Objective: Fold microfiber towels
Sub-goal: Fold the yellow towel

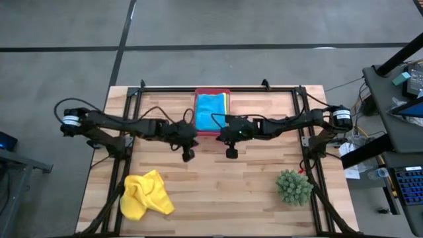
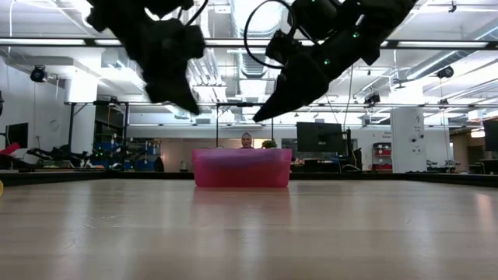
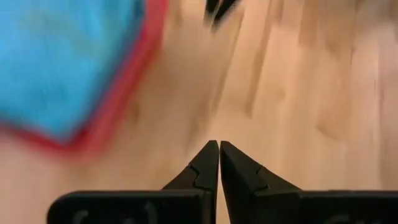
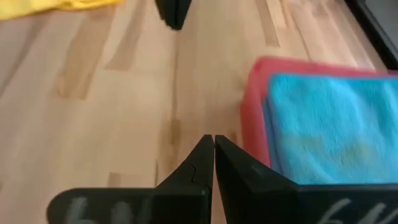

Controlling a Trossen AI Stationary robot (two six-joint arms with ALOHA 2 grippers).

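so both arms are moving over the middle of the light wooden slatted table (image 1: pixel 218 192), just in front of the pink plastic tray (image 1: pixel 212 134), and neither is carrying anything. left gripper (image 1: pixel 188 156) has its two dark fingers pinched right together, tips touching, nothing between them, and the right gripper (image 1: pixel 232 153) is the same, fully closed and empty. the folded turquoise blue microfiber towel (image 1: pixel 211 111) sits on top of the stack in the tray with a sliver of yellow showing at its edge. the one that looks left to do is the crumpled yellow microfiber towel (image 1: pixel 146 194), bunched in a heap near the front left corner, well apart from both grippers and from the spiky green plant (image 1: pixel 293 186) on the right. i'd guess the step now is going after that heap. to do it well, spread the fingers before dropping, grab an outer corner rather than the thick middle, and drag it flat first so the fold comes out square.
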